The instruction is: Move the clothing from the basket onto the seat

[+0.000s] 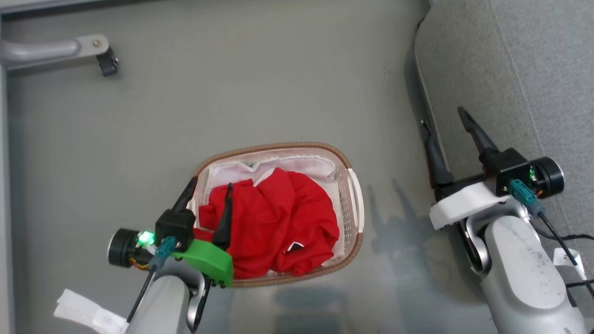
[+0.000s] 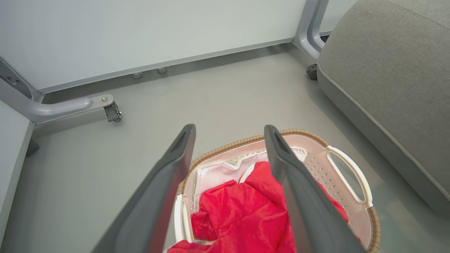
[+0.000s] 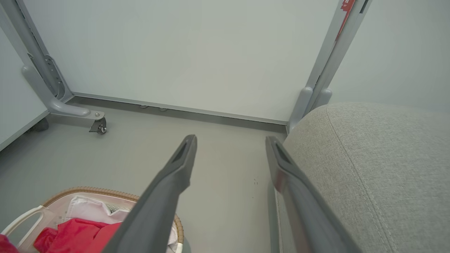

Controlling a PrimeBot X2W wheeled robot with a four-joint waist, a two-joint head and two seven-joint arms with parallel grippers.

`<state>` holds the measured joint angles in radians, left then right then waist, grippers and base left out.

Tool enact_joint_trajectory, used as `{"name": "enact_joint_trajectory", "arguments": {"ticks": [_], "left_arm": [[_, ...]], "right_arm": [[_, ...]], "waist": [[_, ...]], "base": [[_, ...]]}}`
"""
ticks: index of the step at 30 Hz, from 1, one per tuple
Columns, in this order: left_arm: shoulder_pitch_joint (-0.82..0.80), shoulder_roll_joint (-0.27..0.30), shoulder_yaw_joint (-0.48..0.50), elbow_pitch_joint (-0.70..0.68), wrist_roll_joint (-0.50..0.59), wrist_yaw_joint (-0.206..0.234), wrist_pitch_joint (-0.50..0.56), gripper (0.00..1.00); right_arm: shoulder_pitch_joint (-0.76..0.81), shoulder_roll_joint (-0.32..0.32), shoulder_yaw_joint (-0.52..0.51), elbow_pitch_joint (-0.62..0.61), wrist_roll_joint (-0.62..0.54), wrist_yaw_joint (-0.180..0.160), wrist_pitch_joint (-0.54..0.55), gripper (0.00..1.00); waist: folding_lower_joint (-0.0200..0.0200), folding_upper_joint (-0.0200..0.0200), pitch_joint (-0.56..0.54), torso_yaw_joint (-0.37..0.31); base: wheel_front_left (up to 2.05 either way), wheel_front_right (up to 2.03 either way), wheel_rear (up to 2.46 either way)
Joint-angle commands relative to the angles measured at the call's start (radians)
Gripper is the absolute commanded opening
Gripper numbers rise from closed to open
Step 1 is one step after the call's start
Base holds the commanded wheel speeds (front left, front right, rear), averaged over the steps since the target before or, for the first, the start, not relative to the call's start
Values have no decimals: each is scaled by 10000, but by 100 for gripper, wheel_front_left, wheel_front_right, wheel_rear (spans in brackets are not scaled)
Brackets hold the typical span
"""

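Red clothing [image 1: 278, 222] lies crumpled in the white basket [image 1: 355, 195], which stands on the grey floor. The basket's brown rim [image 2: 246, 142] and red clothing [image 2: 242, 214] also appear in the left wrist view. My left gripper [image 1: 211, 183] hovers open over the basket's left end, one finger above the rim and one above the red fabric, holding nothing. My right gripper [image 1: 443, 123] stands open at the edge of the grey seat [image 1: 524, 69], empty. The seat [image 3: 379, 165] rises to the right of its fingers in the right wrist view, and the basket [image 3: 21, 219] is at lower left.
A grey frame leg with a black caster [image 1: 106, 62] sits on the floor at the upper left. White wall panels [image 3: 190, 52] with grey metal posts [image 3: 334, 49] close off the far side. Bare grey floor [image 1: 278, 83] lies between basket and seat.
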<state>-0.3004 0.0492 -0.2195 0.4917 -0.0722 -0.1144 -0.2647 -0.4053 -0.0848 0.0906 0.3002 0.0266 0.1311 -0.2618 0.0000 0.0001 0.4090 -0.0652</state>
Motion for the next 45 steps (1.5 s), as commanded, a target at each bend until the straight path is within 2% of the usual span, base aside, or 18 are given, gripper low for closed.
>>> {"name": "enact_joint_trajectory", "arguments": {"ticks": [1,15,25,35,45], "left_arm": [[-339,33,-91,67,-91,-32,3,100],[-2122,45,-1613,1660,-145,-150,3,100],[-3314,48,-2041,3351,-39,-167,4,100],[-4429,120,-2261,5588,355,236,5,100],[-5028,111,-2222,7261,224,912,5,100]], "right_arm": [[-204,7,146,-79,-50,-6,-47,100],[-1085,204,749,-626,25,-6,-47,100],[-1326,280,912,-897,43,-6,-47,100],[-1315,324,993,-836,139,-7,-47,100],[-1183,325,1087,-810,349,-7,-47,100]], "waist": [[0,-1,817,-404],[0,-1,2678,-1173],[0,-1,3702,-1544],[0,-1,4218,-1802],[0,-1,4305,-1884]], "base": [[0,0,0],[0,0,0],[0,0,0],[0,0,0],[0,0,0]]}}
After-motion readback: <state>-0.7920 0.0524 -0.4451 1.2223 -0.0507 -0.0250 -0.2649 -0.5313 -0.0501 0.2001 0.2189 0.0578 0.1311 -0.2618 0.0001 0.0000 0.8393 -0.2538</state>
